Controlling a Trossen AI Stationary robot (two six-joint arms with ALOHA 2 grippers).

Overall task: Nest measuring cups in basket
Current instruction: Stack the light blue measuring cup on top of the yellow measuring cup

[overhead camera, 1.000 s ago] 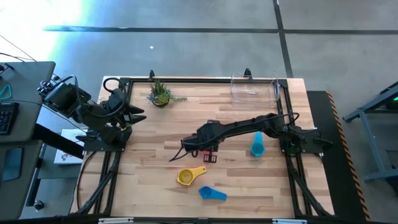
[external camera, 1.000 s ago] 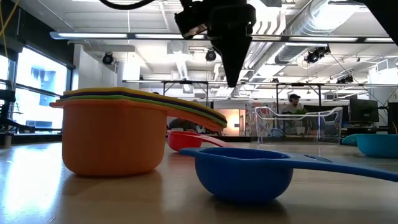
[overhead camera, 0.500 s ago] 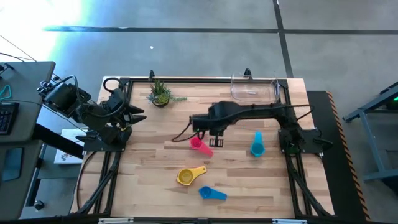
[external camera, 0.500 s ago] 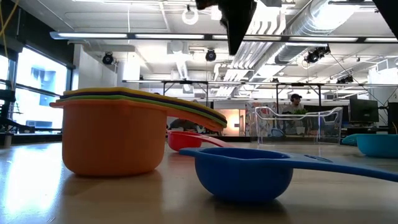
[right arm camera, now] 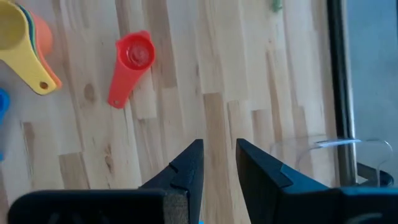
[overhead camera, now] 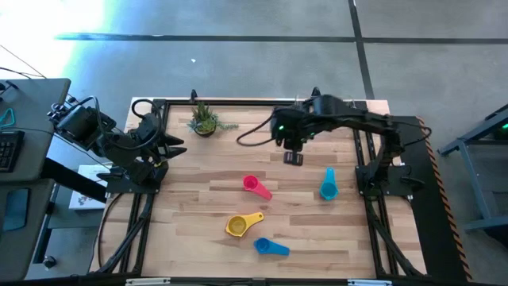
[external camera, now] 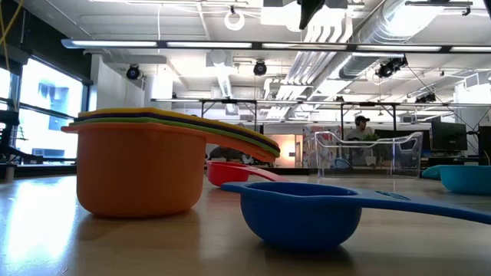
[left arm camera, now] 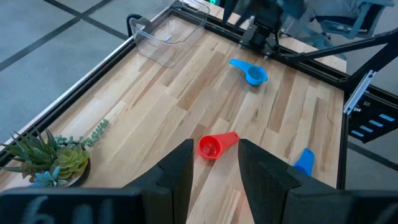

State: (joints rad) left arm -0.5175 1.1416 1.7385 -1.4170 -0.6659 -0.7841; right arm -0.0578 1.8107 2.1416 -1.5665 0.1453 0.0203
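Note:
Several measuring cups lie apart on the wooden table: a pink one [overhead camera: 255, 187] [right arm camera: 130, 65], a teal one [overhead camera: 329, 184], a blue one [overhead camera: 271, 247] and an orange-yellow nested stack [overhead camera: 242, 224] [external camera: 138, 169]. The clear basket [right arm camera: 329, 162] [left arm camera: 171, 37] stands at the far right corner, mostly under my right arm in the high view. My right gripper [overhead camera: 292, 147] [right arm camera: 219, 155] hangs open and empty, high above the table between the pink cup and the basket. My left gripper [left arm camera: 216, 155] waits open at the table's left edge.
A small potted plant [overhead camera: 205, 121] stands near the far edge, left of centre. A black metal frame [overhead camera: 159, 103] runs round the table. Bare wood lies between the pink cup and the basket. A person [external camera: 360, 126] shows far off in the room.
My right gripper has risen from low beside the pink cup and swung toward the table's far right, toward the basket. The pink cup stays lying on the table. In the low view the gripper has climbed almost out of the picture's top.

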